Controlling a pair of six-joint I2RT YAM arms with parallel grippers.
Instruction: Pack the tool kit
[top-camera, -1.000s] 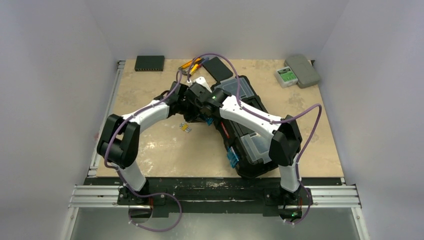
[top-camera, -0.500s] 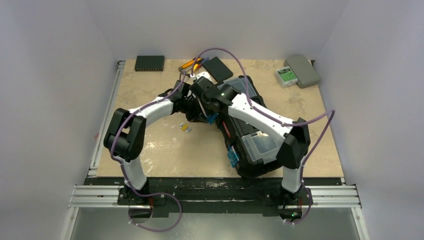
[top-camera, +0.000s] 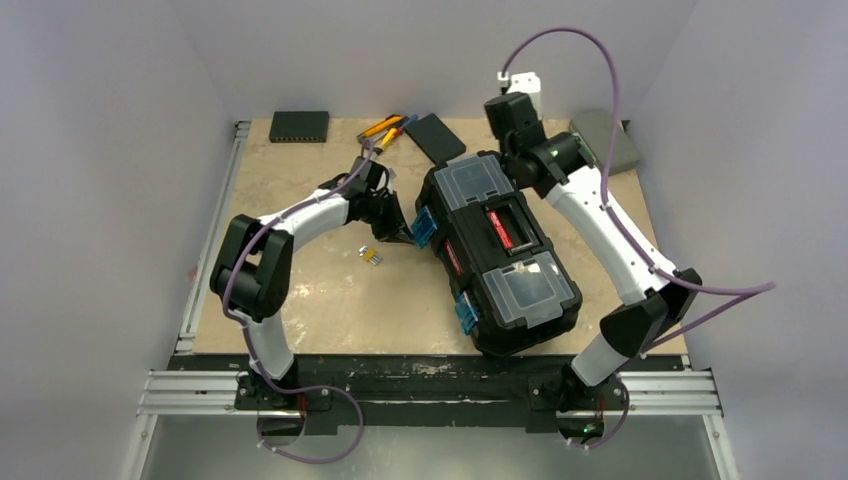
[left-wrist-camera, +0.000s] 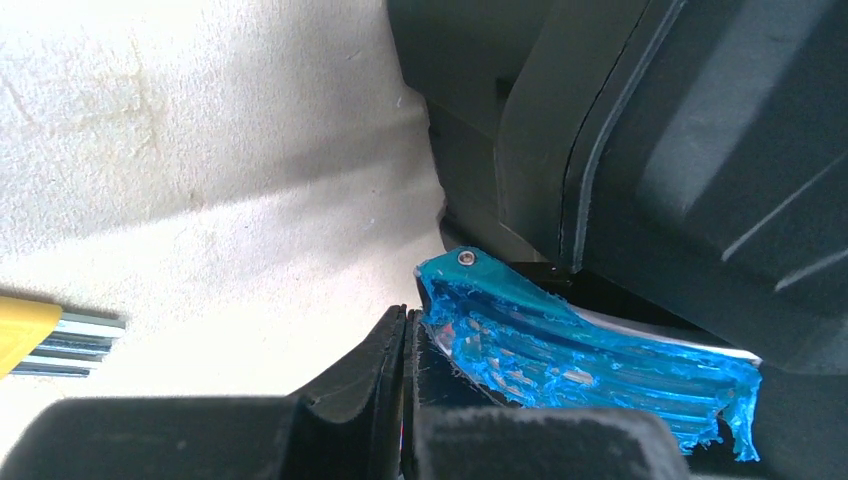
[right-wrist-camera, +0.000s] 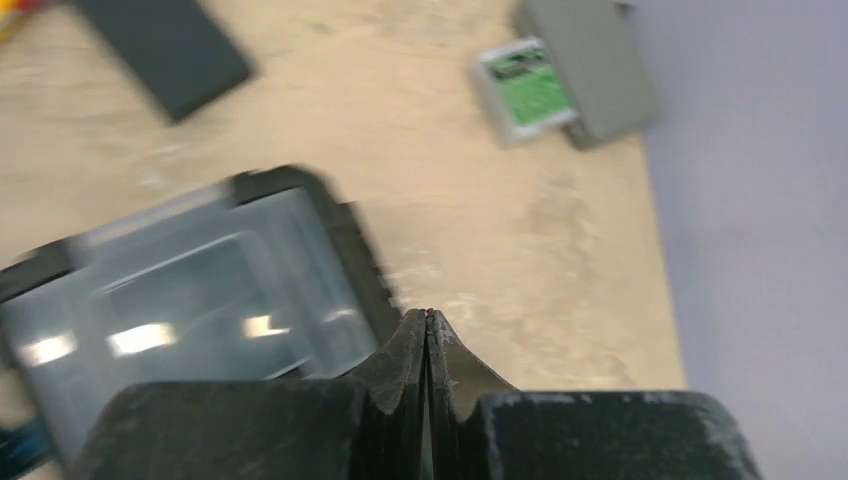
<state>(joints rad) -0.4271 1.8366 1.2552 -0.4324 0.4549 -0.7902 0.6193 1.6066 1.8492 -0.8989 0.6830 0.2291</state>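
Note:
The black toolbox (top-camera: 500, 250) lies slantwise mid-table, lid closed, with a red-labelled handle (top-camera: 503, 228) and two clear compartment lids. My left gripper (top-camera: 404, 228) is shut and empty, low on the table at the box's far left side. Its tips (left-wrist-camera: 405, 316) sit right beside the scratched blue latch (left-wrist-camera: 570, 350), which also shows in the top view (top-camera: 424, 227). My right gripper (top-camera: 508, 118) is shut and empty, raised above the box's far end; its tips (right-wrist-camera: 428, 318) hang over the table just past the box's rim. Yellow-black tools (top-camera: 386, 128) lie at the back.
A small yellow hex-key set (top-camera: 372, 256) lies left of the box, also in the left wrist view (left-wrist-camera: 35, 335). A flat black box (top-camera: 436, 137), a black rectangular device (top-camera: 299, 125) and a grey case beside a small clear box with green label (top-camera: 598, 142) line the back edge.
My right arm has lifted off the toolbox's left side and swung up to the back right, uncovering the lid. My left gripper has stayed by the blue latch.

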